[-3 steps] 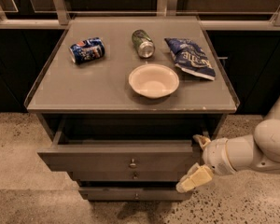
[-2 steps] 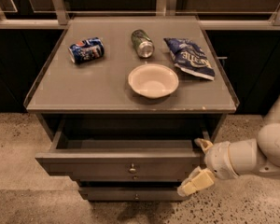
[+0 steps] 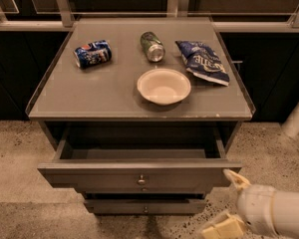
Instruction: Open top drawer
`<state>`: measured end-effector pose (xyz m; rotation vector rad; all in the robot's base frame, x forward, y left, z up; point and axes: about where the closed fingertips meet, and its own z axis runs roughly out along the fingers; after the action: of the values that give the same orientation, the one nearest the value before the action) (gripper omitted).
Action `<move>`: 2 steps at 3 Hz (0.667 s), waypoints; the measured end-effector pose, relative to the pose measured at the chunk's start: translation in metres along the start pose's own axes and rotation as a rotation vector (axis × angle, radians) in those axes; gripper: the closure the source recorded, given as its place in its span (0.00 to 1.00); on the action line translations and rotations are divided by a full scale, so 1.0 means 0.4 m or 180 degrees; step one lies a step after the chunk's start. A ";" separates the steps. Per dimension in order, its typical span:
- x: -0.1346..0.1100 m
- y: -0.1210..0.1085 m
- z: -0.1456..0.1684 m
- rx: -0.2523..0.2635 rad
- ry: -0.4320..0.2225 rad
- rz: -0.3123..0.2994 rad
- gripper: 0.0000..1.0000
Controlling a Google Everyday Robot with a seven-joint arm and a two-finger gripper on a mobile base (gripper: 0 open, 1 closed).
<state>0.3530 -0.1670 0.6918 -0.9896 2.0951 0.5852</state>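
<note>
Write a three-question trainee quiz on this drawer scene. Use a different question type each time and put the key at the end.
1. True or false: the top drawer is pulled out, with its plain grey inside showing.
2. Fill in: of the things on the cabinet top, the white ___ sits nearest its front edge.
3. Pick one. The robot's hand is:
A. resting on the cabinet top
B. low at the right, near the right end of the drawer front, fingers apart and holding nothing
C. reaching inside the drawer

Key
1. True
2. bowl
3. B
</note>
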 end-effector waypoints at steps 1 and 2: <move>0.041 -0.012 -0.063 0.0216 -0.0058 0.0099 0.00; 0.041 -0.011 -0.063 0.0214 -0.0054 0.0103 0.00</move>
<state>0.3388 -0.1937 0.6945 -0.9113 2.1053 0.5339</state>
